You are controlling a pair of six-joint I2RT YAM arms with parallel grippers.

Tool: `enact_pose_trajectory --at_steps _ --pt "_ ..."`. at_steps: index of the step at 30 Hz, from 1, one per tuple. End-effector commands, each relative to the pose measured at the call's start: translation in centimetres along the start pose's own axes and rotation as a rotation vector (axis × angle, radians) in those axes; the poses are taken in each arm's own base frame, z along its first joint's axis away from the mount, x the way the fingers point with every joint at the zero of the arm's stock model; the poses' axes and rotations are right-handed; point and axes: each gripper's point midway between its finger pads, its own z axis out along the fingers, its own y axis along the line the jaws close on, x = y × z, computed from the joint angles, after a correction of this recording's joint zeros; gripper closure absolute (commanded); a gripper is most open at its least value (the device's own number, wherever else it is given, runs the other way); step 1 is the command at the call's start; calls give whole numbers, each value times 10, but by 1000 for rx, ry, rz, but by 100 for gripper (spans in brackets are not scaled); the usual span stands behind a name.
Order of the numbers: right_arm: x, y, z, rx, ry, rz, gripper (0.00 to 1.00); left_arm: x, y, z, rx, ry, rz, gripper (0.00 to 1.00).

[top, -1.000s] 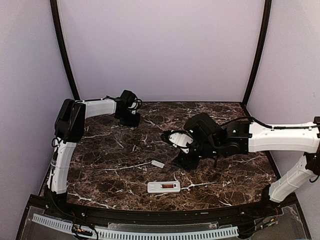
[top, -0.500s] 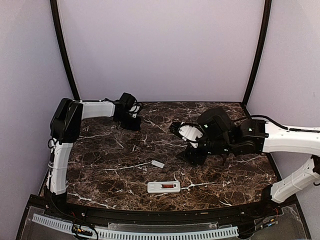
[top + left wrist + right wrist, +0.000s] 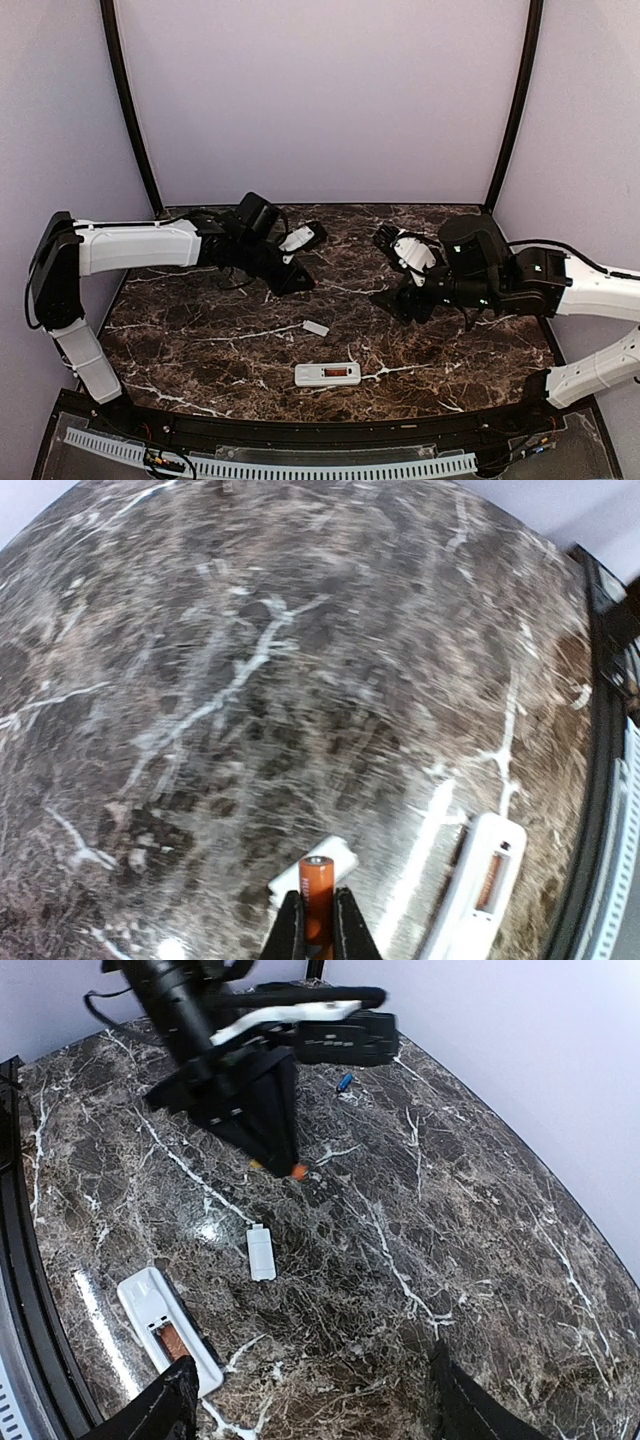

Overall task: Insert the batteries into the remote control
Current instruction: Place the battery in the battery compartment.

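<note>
Dark marble table (image 3: 200, 350) with white veins, lilac walls around. Left arm (image 3: 130, 245) reaching in from the left toward the middle. Right arm (image 3: 590, 290) reaching in from the right. Left gripper (image 3: 297, 283) angled down over the centre, pinched tight on orange battery (image 3: 317, 880). Cell held lengthwise between the fingers, one end sticking out past the tips. That end does not touch the marble. Right gripper (image 3: 310, 1360) spread wide with nothing between the fingers, hanging above the table right of centre. Remote control (image 3: 327, 374) flat near the front edge at mid-table, back side up, compartment uncovered. Orange-red patch inside the compartment, cannot tell what. Small white cover (image 3: 316, 328) flat on the marble between remote control and left gripper, clear of the remote control. Blue battery (image 3: 343, 1081) lying far back on the table, beyond the left gripper, well apart from the remote control.
</note>
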Motion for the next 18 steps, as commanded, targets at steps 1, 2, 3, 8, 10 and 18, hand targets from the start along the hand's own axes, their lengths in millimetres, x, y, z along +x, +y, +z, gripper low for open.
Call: enact_pose_trajectory --at_steps 1,2,3,8,10,18 --pt "-5 -8 -8 33 -55 40 25 23 -78 -18 212 -18 226 100" --pt "-5 -10 -9 40 -62 44 25 31 -94 -17 249 -12 258 100" --pt "-5 -11 -12 43 -74 47 25 32 -102 -19 267 -15 277 100" --pt "-5 -13 -19 46 -113 63 24 53 -148 0 306 67 428 100" --pt "-4 -13 -21 45 -113 70 24 62 -152 19 302 128 418 100" --pt "3 -13 -27 41 -119 78 24 85 -155 47 228 239 424 100"
